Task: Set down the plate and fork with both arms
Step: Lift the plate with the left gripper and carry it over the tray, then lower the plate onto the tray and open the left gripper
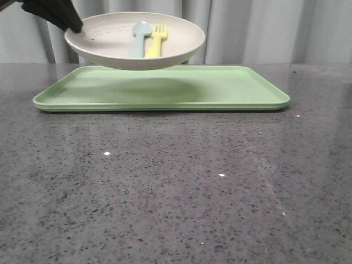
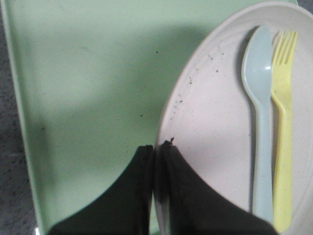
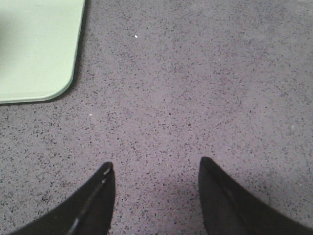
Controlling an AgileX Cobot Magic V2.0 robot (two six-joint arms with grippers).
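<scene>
Plate (image 1: 110, 39) and fork (image 1: 156, 41) hang in the air above the green tray (image 1: 231, 88), the dish lifted clear of it and casting a soft shadow on the tray's left half. The left hand (image 2: 156, 161) pinches the plate's rim at its left edge, one finger inside the dish and the other beneath the lip, with the two fingers pressed close on the rim. Inside the dish the yellow fork lies lengthwise just beside a pale blue spoon (image 1: 138, 38), the two side by side with tines and bowl pointing away from the camera in the front view. The tray rests flat on the speckled grey worktop (image 1: 176, 192), toward its far side. The right hand (image 3: 155, 196) hangs over bare worktop with its fingers spread wide and nothing between them; a rounded corner of the tray shows near it, well apart from the fingers.
</scene>
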